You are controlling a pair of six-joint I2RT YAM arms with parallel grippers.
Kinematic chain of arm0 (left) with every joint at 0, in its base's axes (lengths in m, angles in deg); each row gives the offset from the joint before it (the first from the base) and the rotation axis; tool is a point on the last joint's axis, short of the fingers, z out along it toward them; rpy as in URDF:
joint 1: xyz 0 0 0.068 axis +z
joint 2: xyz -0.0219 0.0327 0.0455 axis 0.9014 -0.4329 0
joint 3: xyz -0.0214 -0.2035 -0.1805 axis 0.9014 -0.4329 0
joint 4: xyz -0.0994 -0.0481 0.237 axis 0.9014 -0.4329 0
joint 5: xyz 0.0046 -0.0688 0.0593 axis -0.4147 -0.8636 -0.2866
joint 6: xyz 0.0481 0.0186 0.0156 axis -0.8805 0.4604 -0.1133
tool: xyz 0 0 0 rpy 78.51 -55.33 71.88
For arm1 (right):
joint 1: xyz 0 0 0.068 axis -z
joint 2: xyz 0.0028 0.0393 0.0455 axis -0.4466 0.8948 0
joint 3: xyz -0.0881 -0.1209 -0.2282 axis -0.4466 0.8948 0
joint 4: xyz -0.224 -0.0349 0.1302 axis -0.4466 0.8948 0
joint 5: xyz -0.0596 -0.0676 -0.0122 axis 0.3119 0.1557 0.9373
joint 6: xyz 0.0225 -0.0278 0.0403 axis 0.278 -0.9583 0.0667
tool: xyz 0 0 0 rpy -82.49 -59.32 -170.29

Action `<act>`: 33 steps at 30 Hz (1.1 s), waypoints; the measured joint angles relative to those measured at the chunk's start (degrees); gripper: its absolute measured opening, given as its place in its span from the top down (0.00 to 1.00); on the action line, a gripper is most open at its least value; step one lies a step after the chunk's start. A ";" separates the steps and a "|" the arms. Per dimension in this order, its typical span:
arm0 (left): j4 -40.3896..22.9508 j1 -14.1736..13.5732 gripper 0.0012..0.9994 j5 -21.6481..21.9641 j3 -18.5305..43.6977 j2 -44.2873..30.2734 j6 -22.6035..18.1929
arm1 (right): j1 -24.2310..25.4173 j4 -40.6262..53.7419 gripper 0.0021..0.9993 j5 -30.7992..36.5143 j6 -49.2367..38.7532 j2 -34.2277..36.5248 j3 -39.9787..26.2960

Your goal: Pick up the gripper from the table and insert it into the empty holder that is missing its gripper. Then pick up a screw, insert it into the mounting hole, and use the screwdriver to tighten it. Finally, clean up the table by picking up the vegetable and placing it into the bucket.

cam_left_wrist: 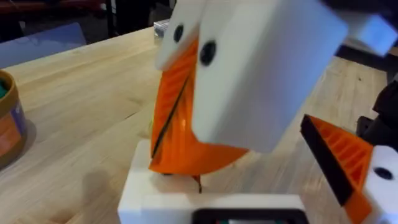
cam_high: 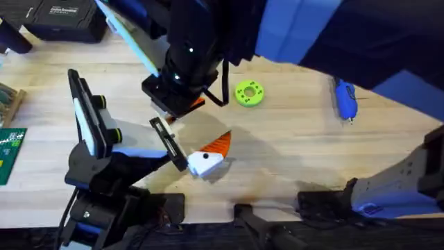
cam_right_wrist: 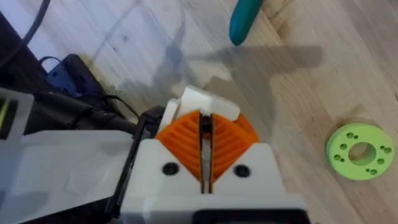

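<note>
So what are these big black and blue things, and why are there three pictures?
They are two robot arms at a wooden table. One picture looks down from above; the other two come from small cameras on the arms' wrists. The right hand, its orange ribbed pads pressed together, is close to the left hand. On the table lie a green disc, a blue screwdriver, a green toy vegetable and an orange bucket.
</note>
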 joint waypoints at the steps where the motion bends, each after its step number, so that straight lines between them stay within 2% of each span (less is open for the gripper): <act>1: 0.00 0.00 0.01 0.05 0.00 0.00 -0.02 | -0.02 -0.02 0.92 -0.06 0.04 0.00 0.00; 5: 0.00 0.00 0.01 0.08 0.00 0.00 -0.03 | -0.05 -0.04 0.84 -0.71 0.12 0.00 0.00; 10: 0.00 0.00 0.01 0.09 0.00 0.00 -0.02 | -0.09 -0.07 0.83 -0.88 0.17 0.00 0.00; 13: 0.00 0.00 0.01 0.09 0.00 -0.02 -0.04 | -0.13 -0.05 0.72 -1.08 0.24 0.00 0.00; 14: 0.02 0.00 0.01 -0.02 0.00 0.00 -0.11 | 0.23 -0.16 0.51 0.07 0.35 0.00 -0.02; 16: 0.04 0.02 0.01 0.03 0.00 0.00 -0.25 | 0.96 -0.01 0.23 1.50 0.18 -0.02 -0.02; 17: 0.04 0.08 0.01 0.13 0.00 0.00 -0.26 | 1.44 0.13 0.10 2.10 0.17 -0.10 -0.02; 18: 0.07 0.13 0.01 0.09 0.00 0.00 -0.33 | 2.06 0.35 0.03 2.31 0.02 -0.20 -0.02; 26: 0.09 0.04 0.01 -0.82 0.00 0.07 -1.42 | 3.40 3.38 0.01 0.24 0.00 -2.34 -0.02; 33: 0.09 0.04 0.01 -1.00 0.00 0.05 -1.84 | 8.96 6.30 0.01 -0.46 0.00 -9.53 1.59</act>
